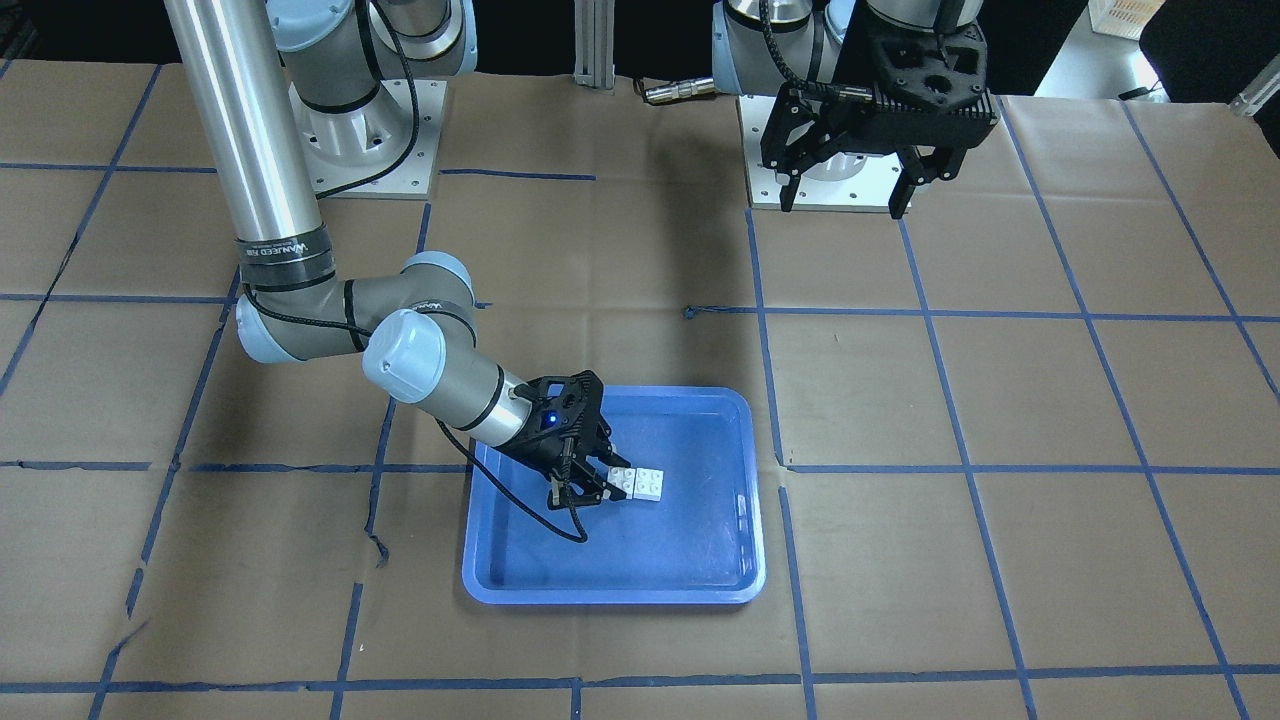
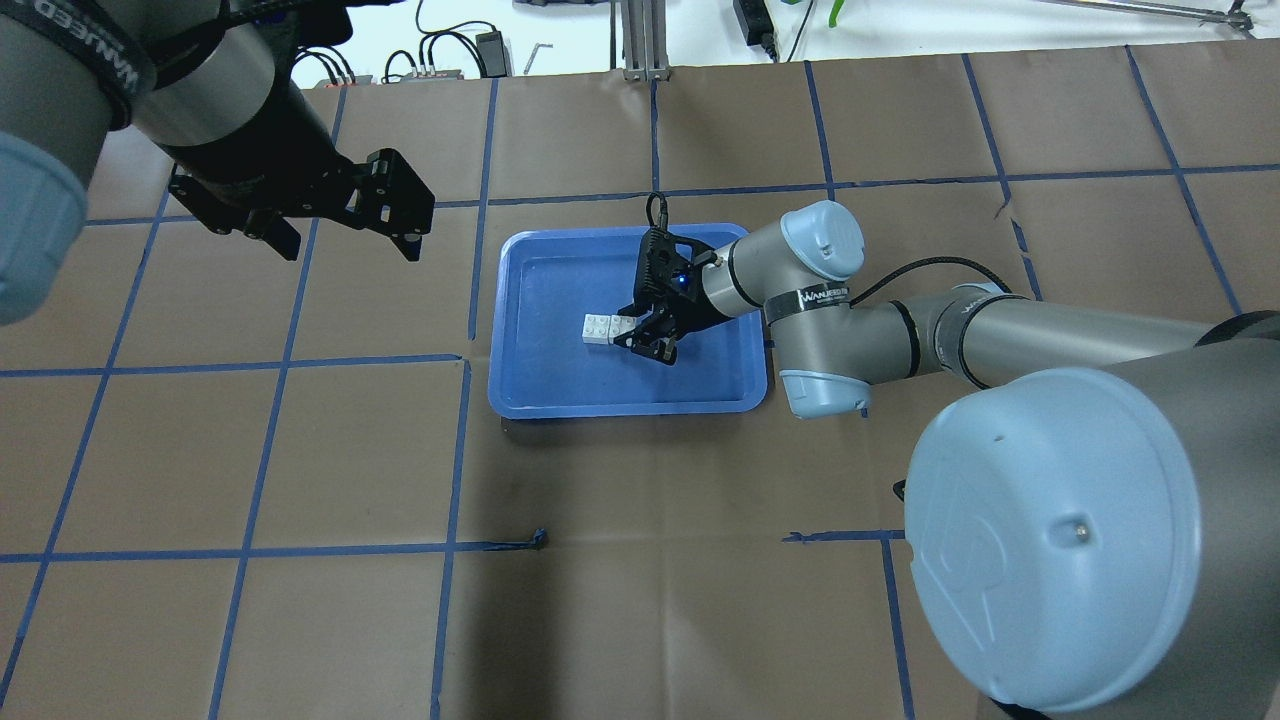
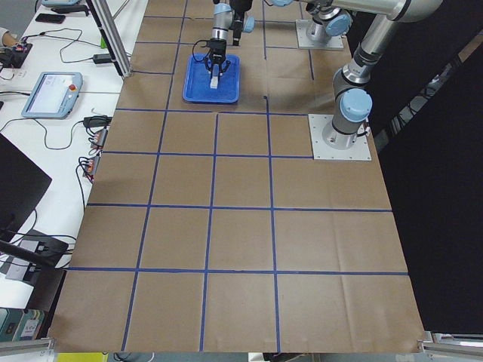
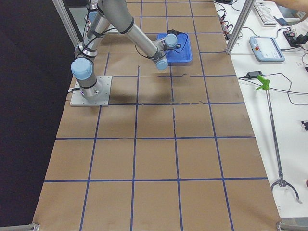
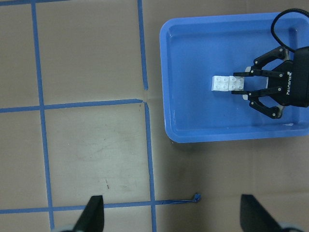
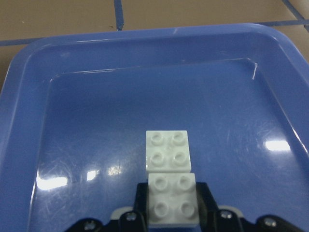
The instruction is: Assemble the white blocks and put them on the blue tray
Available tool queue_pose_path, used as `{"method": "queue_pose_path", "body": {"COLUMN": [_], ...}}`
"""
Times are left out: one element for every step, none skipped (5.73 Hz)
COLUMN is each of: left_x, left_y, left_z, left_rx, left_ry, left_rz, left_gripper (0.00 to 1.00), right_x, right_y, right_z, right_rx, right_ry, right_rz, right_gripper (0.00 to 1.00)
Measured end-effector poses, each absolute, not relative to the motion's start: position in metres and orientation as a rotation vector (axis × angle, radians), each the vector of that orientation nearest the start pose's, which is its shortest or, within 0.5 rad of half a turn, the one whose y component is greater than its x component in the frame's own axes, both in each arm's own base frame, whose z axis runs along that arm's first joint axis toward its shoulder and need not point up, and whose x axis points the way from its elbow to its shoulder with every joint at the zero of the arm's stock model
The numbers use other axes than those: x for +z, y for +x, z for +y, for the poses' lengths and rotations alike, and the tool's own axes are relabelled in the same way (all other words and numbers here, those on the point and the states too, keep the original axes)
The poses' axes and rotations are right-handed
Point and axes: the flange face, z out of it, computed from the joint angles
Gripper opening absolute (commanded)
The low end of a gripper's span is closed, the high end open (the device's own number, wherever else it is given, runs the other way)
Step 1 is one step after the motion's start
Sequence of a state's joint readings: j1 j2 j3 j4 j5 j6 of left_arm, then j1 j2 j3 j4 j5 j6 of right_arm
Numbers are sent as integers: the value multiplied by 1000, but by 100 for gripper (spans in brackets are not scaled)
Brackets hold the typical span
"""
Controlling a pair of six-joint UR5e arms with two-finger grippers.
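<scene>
The two white blocks [image 1: 637, 483] lie side by side, touching, on the floor of the blue tray [image 1: 610, 590]. My right gripper [image 1: 605, 480] reaches low into the tray, its fingers [image 6: 205, 198] closed against the sides of the nearer block [image 6: 172, 200]; the farther block [image 6: 167, 151] sticks out in front. The overhead view shows the blocks [image 2: 603, 328], the right gripper [image 2: 632, 335] and the tray [image 2: 620, 405] the same way. My left gripper [image 1: 845, 195] hangs open and empty, high above the table near its base, away from the tray.
The table is brown paper with a blue tape grid [image 2: 460, 460]. The two arm base plates [image 1: 365, 150] stand at the robot's side. In the side views, tablets and cables [image 3: 53, 94] lie on a bench beyond the table's edge.
</scene>
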State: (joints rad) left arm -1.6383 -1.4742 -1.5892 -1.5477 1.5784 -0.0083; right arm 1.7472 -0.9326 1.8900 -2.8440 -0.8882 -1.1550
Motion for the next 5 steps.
{"method": "queue_pose_path", "body": {"left_x": [527, 527, 527, 528, 528], "left_y": [-163, -163, -163, -163, -163], "left_z": [-449, -449, -449, -449, -449], "left_rx": [-159, -159, -160, -161, -161], "left_ry": [91, 91, 92, 92, 92], "left_rz": [3132, 3132, 3132, 3132, 3132], "left_gripper": [99, 99, 99, 99, 99], "right_x": [141, 141, 141, 141, 142], "right_y": [298, 298, 298, 298, 298], "right_z": [-554, -554, -554, -554, -556], "right_rx": [-790, -790, -791, -792, -796], "right_ry": [-1702, -1700, -1700, -1699, -1699], "right_rz": [1933, 1932, 1931, 1930, 1931], "right_gripper": [48, 52, 71, 100, 100]}}
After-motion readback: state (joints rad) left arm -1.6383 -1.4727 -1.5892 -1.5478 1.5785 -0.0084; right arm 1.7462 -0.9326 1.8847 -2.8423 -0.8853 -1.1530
